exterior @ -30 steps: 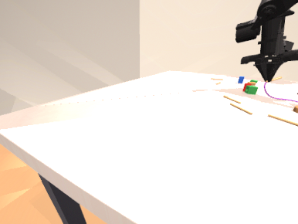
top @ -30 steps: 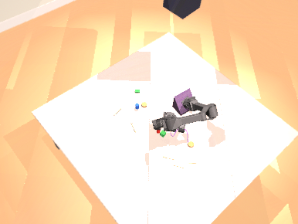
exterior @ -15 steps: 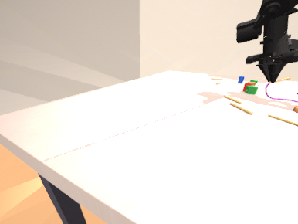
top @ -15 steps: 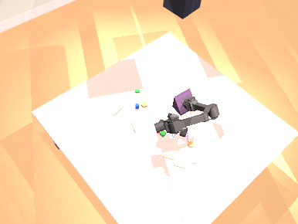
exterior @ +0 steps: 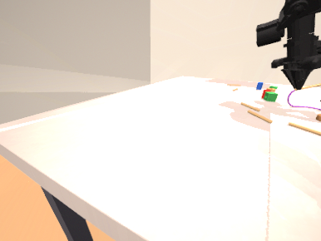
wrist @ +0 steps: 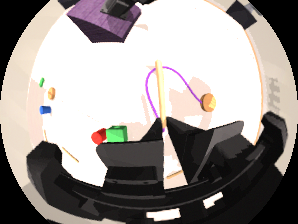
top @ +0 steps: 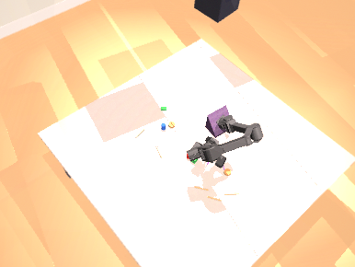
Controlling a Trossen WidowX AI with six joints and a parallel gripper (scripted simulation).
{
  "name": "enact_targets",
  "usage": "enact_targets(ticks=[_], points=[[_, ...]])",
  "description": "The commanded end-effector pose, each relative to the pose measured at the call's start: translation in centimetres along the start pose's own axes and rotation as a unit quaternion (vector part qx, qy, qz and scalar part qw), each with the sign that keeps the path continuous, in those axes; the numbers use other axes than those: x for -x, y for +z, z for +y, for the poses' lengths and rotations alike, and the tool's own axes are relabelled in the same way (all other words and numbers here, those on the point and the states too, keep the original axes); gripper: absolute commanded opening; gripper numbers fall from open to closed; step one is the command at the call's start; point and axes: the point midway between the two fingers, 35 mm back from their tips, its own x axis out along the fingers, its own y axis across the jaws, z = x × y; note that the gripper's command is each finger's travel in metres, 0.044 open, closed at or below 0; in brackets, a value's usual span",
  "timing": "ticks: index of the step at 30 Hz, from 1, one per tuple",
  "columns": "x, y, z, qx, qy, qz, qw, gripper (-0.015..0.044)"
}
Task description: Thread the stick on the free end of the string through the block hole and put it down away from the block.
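My gripper is shut on the thin wooden stick near its string end and holds it above the table. In the wrist view the stick's free end points up the picture. The purple string loops from the fingertips behind the stick to the round button on the table. The purple wooden block stands under the arm's base. No hole can be made out in it. In the top view the arm hides the fingertips.
A green block and a red piece lie near the gripper. Loose sticks lie on the table. A blue piece, another round button and a green piece lie farther off.
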Motion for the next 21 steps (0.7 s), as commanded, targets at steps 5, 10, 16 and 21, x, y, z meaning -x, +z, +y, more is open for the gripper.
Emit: enact_targets(ticks=[5, 10, 16, 21], points=[[0.10, 0.04, -0.86, -0.037, 0.001, -0.003, 0.999, 0.0000], [0.02, 0.03, -0.53, -0.025, 0.001, -0.003, 1.000, 0.0000], [0.17, -0.38, -0.42, -0.025, 0.001, 0.000, 1.000, 0.0000], [0.40, -0.96, -0.29, -0.025, 0.002, 0.005, 1.000, 0.0000]])
